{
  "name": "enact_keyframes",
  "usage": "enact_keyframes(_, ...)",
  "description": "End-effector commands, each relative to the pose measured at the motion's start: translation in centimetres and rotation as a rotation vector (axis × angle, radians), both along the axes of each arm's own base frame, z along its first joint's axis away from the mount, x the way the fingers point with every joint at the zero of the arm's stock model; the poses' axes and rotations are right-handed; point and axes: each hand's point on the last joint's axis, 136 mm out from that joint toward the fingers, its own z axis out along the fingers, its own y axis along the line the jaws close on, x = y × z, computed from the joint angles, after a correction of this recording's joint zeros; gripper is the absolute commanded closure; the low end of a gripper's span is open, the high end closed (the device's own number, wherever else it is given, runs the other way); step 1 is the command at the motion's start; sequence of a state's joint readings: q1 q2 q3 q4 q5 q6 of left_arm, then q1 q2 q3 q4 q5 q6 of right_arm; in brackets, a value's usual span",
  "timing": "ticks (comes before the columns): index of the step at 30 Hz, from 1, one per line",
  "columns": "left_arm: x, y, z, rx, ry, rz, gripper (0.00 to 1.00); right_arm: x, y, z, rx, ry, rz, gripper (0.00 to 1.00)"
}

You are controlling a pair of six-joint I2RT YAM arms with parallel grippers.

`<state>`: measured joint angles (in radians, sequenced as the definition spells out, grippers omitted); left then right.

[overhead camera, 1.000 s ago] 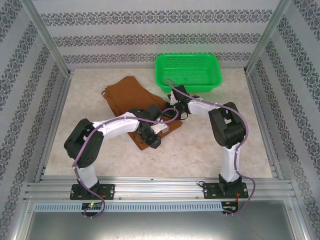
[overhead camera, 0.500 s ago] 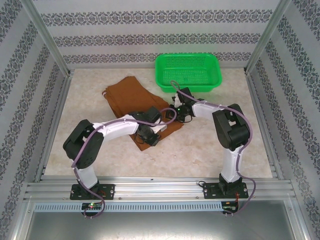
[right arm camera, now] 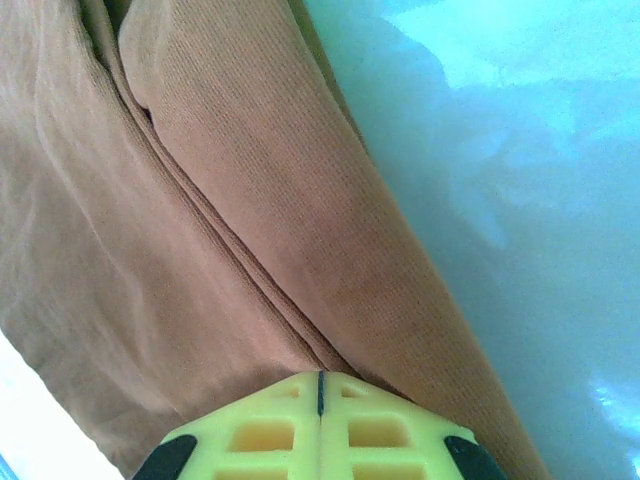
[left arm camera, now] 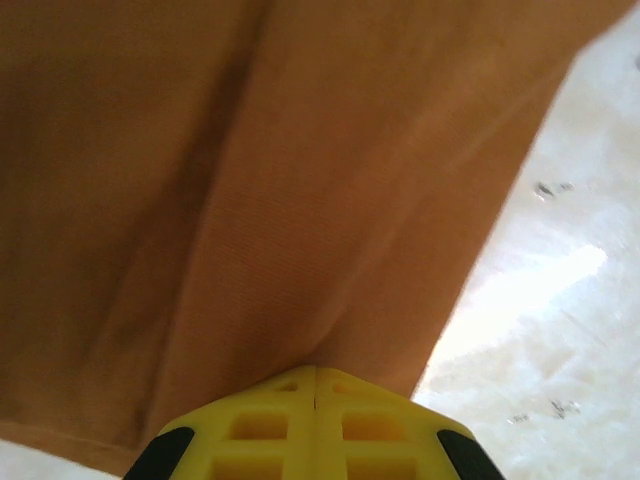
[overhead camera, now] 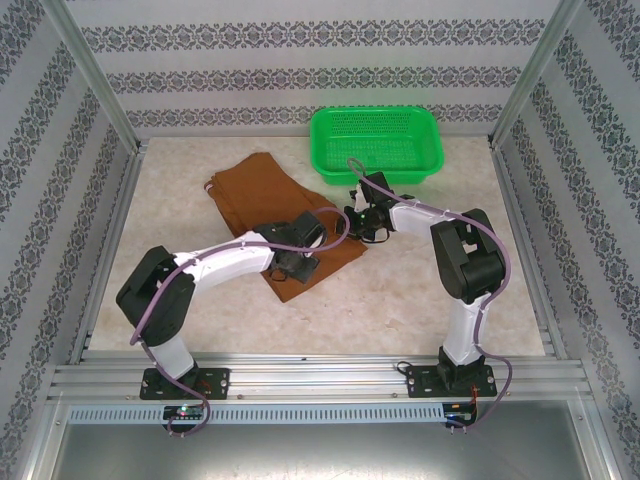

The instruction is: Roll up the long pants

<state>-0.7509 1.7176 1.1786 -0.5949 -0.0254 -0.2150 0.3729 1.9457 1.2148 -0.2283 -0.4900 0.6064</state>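
The long pants [overhead camera: 255,190] lie folded on the table as a rust-brown strip running from back left to front right. My left gripper [overhead camera: 300,268] is down on their near end. In the left wrist view its yellow fingers [left arm camera: 260,425] are pressed together and the cloth [left arm camera: 300,180] puckers into their tips [left arm camera: 315,372]. My right gripper [overhead camera: 352,220] sits at the pants' right edge, just in front of the basket. In the right wrist view it is shut [right arm camera: 320,378], and the cloth's [right arm camera: 200,200] fold lines run in between the tips.
A green plastic basket [overhead camera: 325,150] stands at the back, right of centre, close behind the right gripper. Patterned walls and metal posts close in the table [overhead camera: 420,290] on three sides. Bare tabletop lies to the front and right of the pants.
The left gripper has closed on the near end of the pants, and its arm has stayed at about the same height. The right gripper has shifted slightly nearer and to the right along the cloth's edge.
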Motion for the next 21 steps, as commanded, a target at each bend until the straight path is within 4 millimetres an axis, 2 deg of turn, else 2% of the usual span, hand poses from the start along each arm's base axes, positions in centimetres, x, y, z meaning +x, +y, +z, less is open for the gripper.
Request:
enact_keyframes(1, 1.0, 2.4, -0.5, 0.113, -0.006, 0.064, 1.0, -0.2, -0.4, 0.1, -0.019, -0.001, 0.004, 1.0)
enact_keyframes(7, 1.2, 4.5, -5.5, 0.221, 0.08, 0.1, 1.0, -0.4, -0.6, 0.3, -0.028, -0.005, 0.002, 1.0)
enact_keyframes(11, 1.6, 5.2, -8.6, 0.212, 0.133, 0.145, 1.0, -0.4, -1.3, 2.5, -0.057, -0.083, -0.013, 1.0)
enact_keyframes(15, 1.3, 4.7, -9.5, 0.185, 0.157, 0.141, 1.0, -1.7, -1.3, 5.1, -0.073, -0.139, 0.014, 1.0)
enact_keyframes(18, 0.9, 4.4, -9.5, 0.157, 0.172, 0.135, 1.0, -3.2, -0.5, 5.6, -0.066, -0.138, 0.05, 1.0)
enact_keyframes(21, 0.7, 4.3, -9.4, 0.141, 0.174, 0.136, 1.0, -4.8, 0.6, 5.1, -0.065, -0.112, 0.095, 1.0)
